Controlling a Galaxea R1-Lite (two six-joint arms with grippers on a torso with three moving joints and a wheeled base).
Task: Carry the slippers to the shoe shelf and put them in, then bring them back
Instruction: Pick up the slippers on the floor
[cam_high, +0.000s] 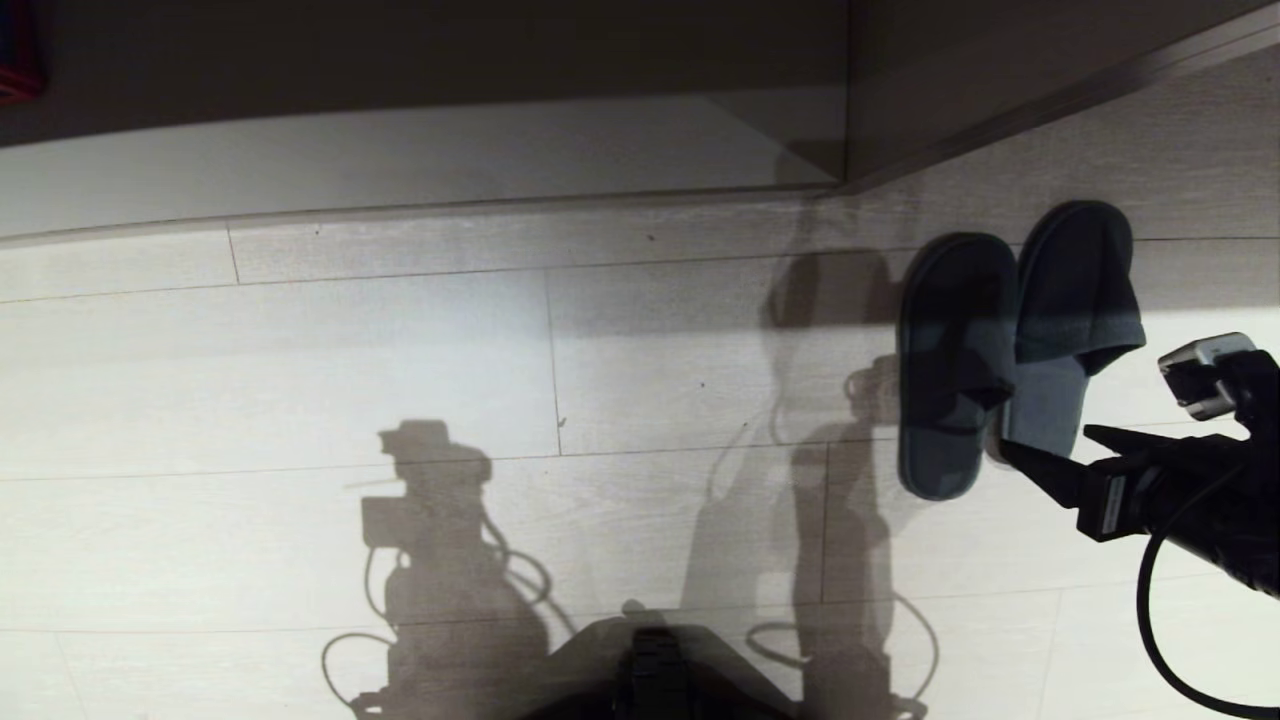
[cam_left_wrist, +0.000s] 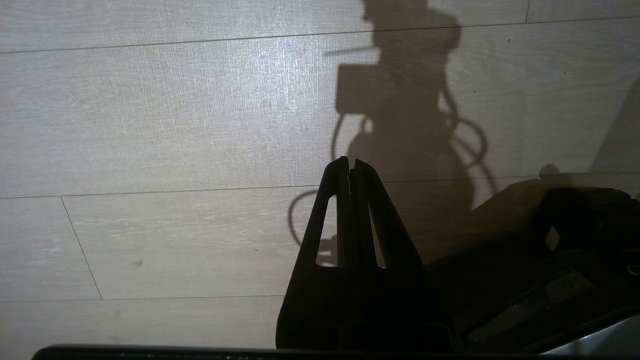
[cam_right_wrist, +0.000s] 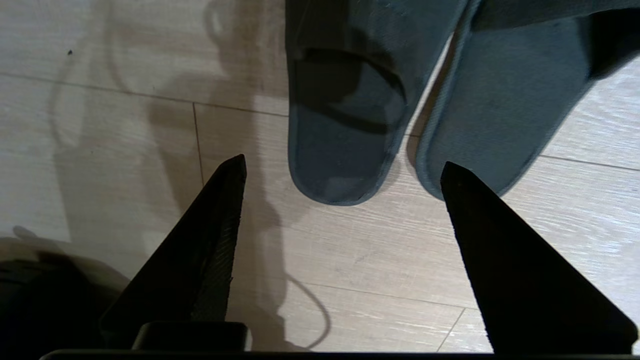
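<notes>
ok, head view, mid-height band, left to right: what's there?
Arm shadow on the floor → left slipper of the slippers → right slipper → right end effector, open, tips at the slipper heels, not gripping. The shoe shelf sits beyond them, along the top.

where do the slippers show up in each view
Head view: slippers lie side by side on the floor at right, below the shelf corner, heels toward the right gripper.
Left wrist view: not in it; only floor and the shut left gripper.
Right wrist view: slippers at top, heels just beyond the open fingers.
Shared landmark: the pale plank floor.
</notes>
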